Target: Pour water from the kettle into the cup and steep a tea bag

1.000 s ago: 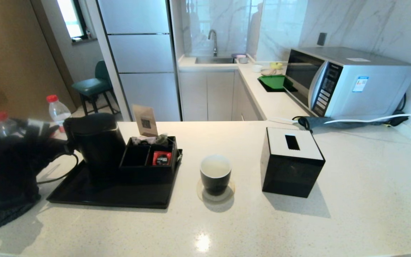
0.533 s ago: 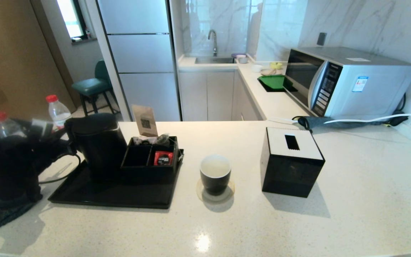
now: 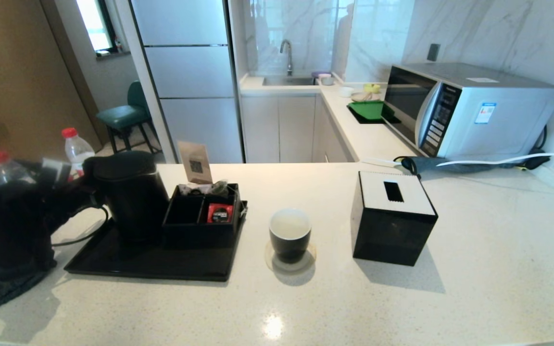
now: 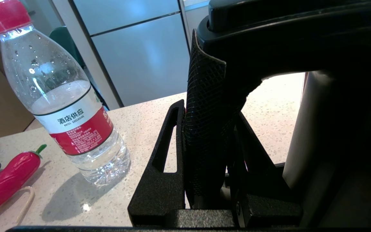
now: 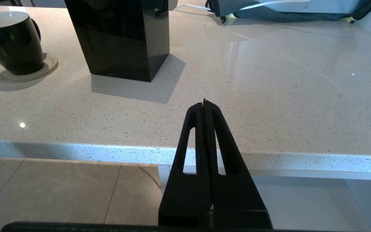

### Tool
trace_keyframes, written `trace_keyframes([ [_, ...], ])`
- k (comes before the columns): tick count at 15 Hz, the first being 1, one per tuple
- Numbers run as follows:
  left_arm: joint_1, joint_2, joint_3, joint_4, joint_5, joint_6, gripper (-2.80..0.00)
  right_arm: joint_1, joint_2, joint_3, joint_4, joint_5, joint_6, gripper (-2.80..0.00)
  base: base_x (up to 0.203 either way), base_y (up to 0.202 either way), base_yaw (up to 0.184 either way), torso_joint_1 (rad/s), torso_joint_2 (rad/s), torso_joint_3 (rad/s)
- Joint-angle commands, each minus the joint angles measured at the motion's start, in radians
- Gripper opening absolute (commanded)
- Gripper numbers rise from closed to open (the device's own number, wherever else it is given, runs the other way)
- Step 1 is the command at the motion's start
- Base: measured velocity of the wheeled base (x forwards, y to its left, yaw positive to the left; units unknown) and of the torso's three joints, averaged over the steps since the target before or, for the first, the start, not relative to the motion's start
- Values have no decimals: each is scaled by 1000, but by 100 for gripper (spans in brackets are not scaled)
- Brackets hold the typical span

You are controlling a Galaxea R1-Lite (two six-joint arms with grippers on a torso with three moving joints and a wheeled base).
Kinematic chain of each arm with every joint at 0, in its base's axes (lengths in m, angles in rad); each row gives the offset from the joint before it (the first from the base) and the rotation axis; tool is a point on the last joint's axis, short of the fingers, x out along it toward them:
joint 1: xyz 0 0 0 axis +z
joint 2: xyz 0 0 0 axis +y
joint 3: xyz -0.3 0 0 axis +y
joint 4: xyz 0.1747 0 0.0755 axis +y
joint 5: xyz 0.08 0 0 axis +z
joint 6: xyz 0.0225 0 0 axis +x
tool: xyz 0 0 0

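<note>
Right now your left gripper is clamped around the kettle's loop handle, fingers pinched tight on the upright grip. The kettle stands on the black tray at your left, beside the compartment box with the red sachet. The cup sits on a coaster, well off to the kettle's right, so the pour means carrying the kettle rightward across the tray edge with its tall axis kept upright until the spout reaches the rim (the left arm is plainly the nearer one). Whether water is already in the cup, I cannot tell for sure. Your right gripper hangs off the counter's front edge, its fingers pressed together on nothing. Readable writing: the bottle label says "酒店供应" with "HOTEL EXCLUSIVE" under it.
</note>
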Motion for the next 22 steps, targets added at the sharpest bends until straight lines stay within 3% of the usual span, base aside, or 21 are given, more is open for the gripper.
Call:
trace_keyframes([
  [1,1,-28,9,-50,-1,0,-280,0,1,0,0,0,0,-280,0,0,0,0,0,0],
  [9,22,-164,159,-50,10,-15,-280,0,1,0,0,0,0,-280,0,0,0,0,0,0],
  [13,32,-216,233,-50,88,-17,-280,0,1,0,0,0,-1,-280,0,0,0,0,0,0],
  [19,68,-234,279,-50,110,-37,-280,0,1,0,0,0,-1,-280,0,0,0,0,0,0],
  [22,69,-237,313,-50,161,-44,-280,0,1,0,0,0,0,-280,0,0,0,0,0,0],
])
